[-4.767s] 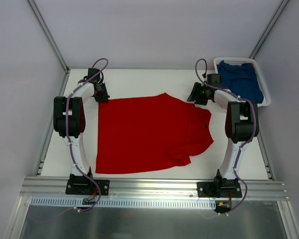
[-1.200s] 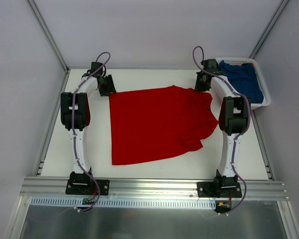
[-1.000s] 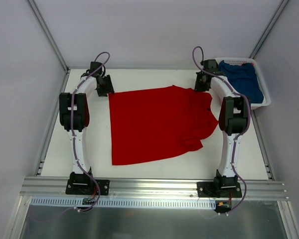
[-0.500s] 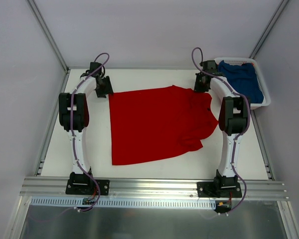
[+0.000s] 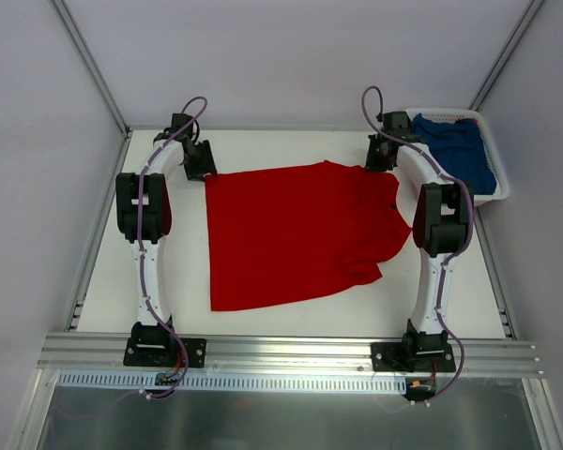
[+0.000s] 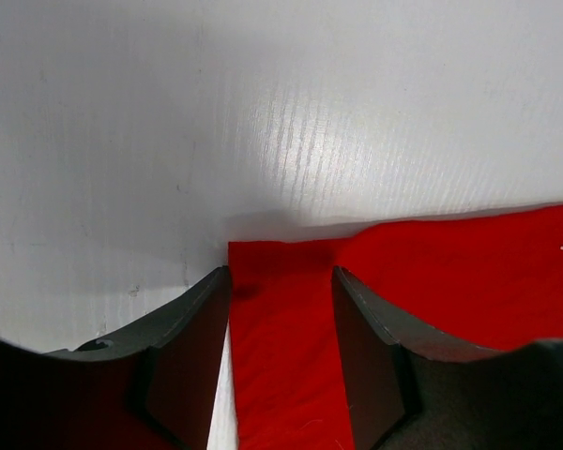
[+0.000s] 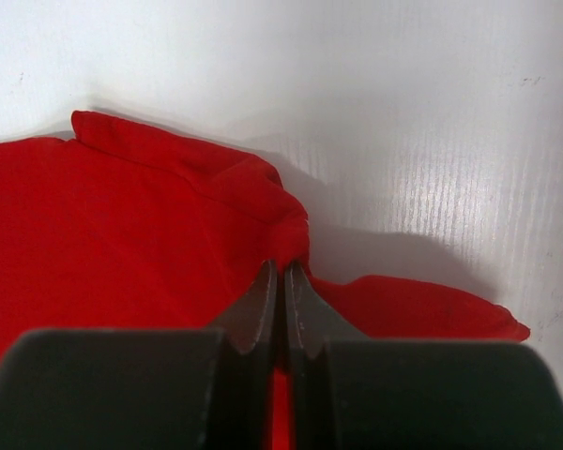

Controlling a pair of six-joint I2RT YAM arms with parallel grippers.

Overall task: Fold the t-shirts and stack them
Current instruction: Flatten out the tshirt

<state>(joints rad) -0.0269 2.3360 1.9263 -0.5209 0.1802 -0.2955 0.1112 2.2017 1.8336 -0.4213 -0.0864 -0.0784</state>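
Note:
The red t-shirt (image 5: 300, 234) lies spread flat in the middle of the white table. The far-left corner of the red t-shirt (image 6: 281, 356) sits between the fingers of my left gripper (image 6: 281, 274), which is open, with a sliver of white table showing beside the cloth. At the shirt's far right edge, my right gripper (image 7: 281, 265) is shut on a pinched fold of the red t-shirt (image 7: 103, 225). In the top view the left gripper (image 5: 205, 169) and right gripper (image 5: 376, 161) stand at the shirt's two far corners. The blue t-shirt (image 5: 455, 150) lies bunched in the basket.
The white slatted basket (image 5: 446, 112) stands at the far right corner, just right of the right arm. A metal rail (image 5: 291, 349) runs along the near edge by both arm bases. Bare table (image 5: 169, 272) lies left of the shirt.
Since the earliest frame the red t-shirt has been drawn toward the far side and to the right. Over the last second the left arm shifted slightly right; the shirt stayed still.

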